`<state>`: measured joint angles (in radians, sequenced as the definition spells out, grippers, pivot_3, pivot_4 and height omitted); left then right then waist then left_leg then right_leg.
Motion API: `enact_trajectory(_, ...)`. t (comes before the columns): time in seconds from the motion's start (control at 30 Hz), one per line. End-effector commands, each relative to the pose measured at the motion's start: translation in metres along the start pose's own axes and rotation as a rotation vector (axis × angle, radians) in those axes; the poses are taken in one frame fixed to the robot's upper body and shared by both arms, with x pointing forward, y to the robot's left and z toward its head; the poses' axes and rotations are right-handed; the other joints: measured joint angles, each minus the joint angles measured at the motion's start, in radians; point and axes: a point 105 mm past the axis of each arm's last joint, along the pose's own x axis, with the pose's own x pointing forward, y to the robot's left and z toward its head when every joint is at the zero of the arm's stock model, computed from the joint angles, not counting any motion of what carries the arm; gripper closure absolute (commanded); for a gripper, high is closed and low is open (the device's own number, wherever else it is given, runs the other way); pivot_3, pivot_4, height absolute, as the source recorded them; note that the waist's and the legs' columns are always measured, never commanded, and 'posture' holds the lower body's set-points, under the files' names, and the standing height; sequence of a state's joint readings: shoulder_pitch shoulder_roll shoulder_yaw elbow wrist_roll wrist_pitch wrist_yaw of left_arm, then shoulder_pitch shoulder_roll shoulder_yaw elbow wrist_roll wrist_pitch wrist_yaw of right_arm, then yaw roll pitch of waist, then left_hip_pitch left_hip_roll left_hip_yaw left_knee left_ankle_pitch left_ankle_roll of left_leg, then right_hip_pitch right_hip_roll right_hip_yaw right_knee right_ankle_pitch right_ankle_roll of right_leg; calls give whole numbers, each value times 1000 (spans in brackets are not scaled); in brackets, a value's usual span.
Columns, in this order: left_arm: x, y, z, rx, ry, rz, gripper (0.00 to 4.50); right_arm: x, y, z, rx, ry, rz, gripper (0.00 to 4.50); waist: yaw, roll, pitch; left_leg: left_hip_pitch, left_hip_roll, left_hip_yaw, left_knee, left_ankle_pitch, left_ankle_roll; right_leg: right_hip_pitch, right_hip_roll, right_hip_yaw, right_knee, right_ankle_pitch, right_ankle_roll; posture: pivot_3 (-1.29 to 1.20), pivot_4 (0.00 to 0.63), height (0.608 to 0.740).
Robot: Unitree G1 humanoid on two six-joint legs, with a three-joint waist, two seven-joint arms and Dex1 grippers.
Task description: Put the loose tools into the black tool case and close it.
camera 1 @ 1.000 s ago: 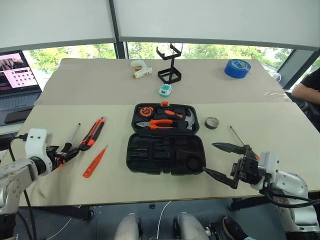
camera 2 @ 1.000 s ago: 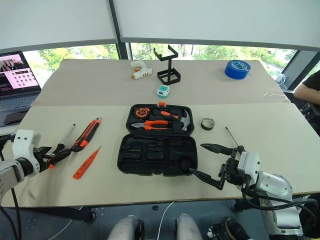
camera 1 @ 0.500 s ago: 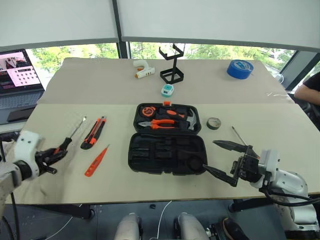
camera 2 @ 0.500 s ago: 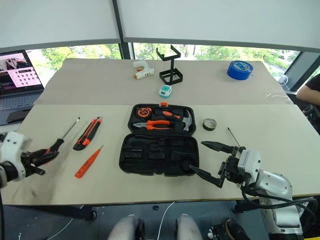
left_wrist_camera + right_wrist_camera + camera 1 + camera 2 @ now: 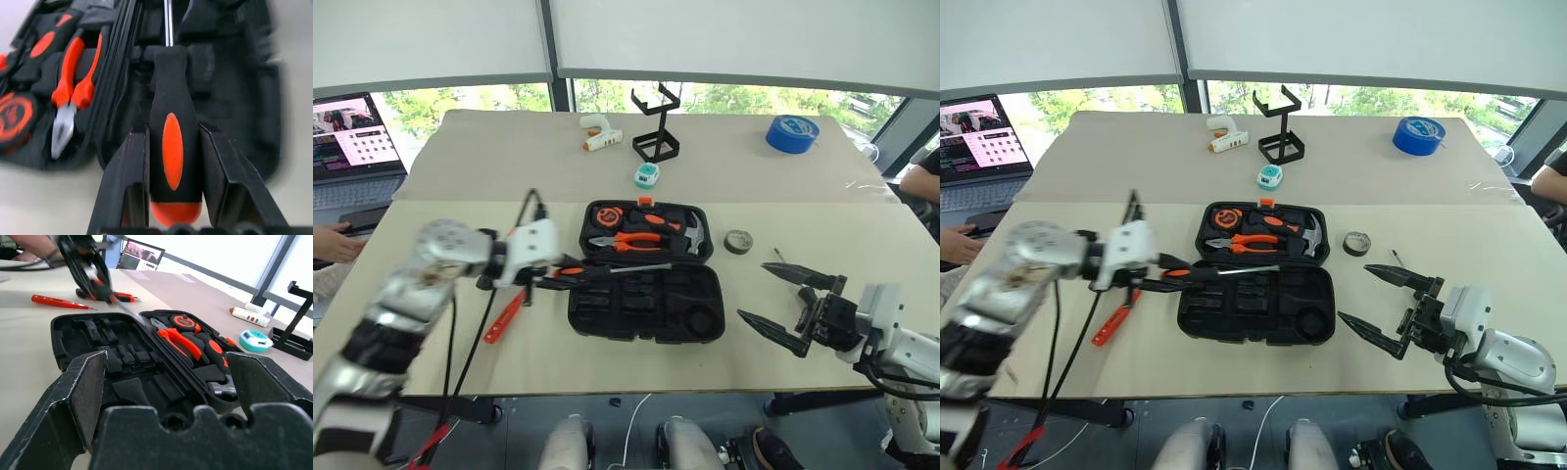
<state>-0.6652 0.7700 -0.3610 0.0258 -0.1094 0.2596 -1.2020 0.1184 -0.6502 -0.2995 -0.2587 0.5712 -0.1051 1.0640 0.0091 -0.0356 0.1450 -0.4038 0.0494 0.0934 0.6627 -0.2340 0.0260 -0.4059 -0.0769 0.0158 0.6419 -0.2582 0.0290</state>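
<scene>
Your left claw (image 5: pixel 172 169) is clamped on a black-and-orange screwdriver (image 5: pixel 174 147). A second ago it was at the worktop's left edge taking hold of it; now it's over the open tool case (image 5: pixel 646 304), shaft lying along the hinge line above the empty near half. So the first tool is lifted and carried, not yet seated.

Your right claw (image 5: pixel 791 306) is spread wide, holding nothing, hovering just right of the case as before.

Count:
- screwdrivers: 2 – one in your grip, the second (image 5: pixel 777 256) on the worktop (image 5: pixel 862 225) beyond the right claw, mostly hidden
- utility knife: 1 a second ago; now behind your left arm, can't confirm
- tester pen (image 5: pixel 505 317): 1, left of the case
- dark tape roll (image 5: pixel 737 241): 1, right of the case

Case open, far half already holds pliers (image 5: pixel 631 241) and hammer.
</scene>
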Motion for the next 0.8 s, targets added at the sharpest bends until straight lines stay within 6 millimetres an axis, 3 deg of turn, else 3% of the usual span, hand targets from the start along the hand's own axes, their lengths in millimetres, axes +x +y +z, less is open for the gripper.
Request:
enact_trajectory(0.03,14,18,-4,65,71,72,3600,-5,1,9,-40,-14,-39,0,-1,0,0,0,0,0,0,0,0,0,0,0,0,0,0,0,150,740)
enact_trajectory(0.3,29,30,5,100,86,105,3600,-8,9,7,-27,-1,-66,0,3,0,0,-3,0,-2,6,0,0,1,-1,0,1,0,1,0,150,740)
enact_trajectory(0.53,36,23,4,160,98,57,3600,-4,13,6,-15,-4,-65,0,3,0,0,-3,0,-4,7,0,0,1,0,-1,1,0,1,0,150,740)
enact_trajectory(0.6,38,25,8,169,65,78,2604,-4,13,5,-12,-4,-65,0,3,0,0,-3,0,-4,7,0,0,1,0,-1,1,0,1,0,150,740)
enact_trajectory(0.8,28,30,31,171,-105,139,612,-1,15,6,0,-3,-58,0,3,0,0,-4,0,-6,8,0,0,1,-1,-1,2,0,1,0,150,740)
